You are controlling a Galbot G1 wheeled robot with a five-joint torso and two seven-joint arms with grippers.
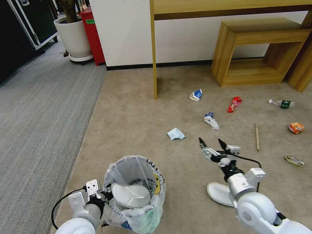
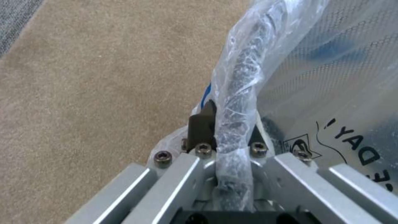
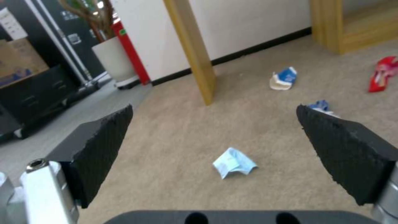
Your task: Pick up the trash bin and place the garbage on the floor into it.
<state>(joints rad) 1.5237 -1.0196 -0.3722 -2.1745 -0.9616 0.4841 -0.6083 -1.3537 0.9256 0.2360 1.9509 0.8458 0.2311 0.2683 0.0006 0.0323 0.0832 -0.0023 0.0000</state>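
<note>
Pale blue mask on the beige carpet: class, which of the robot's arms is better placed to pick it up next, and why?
Probably the right. The right claw is open and empty above the beige carpet, near the pale blue mask, which lies between its fingers in the wrist view. The left claw is shut on the bag-lined round trash bin.

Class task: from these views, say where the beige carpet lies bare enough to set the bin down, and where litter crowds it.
Bare: the carpet between the grey ribbed carpet, the desk leg and the pale blue mask. Crowded: right of the mask, where the wrappers, bottle and wooden stick lie, and by the slipper beside the right gripper.
</note>
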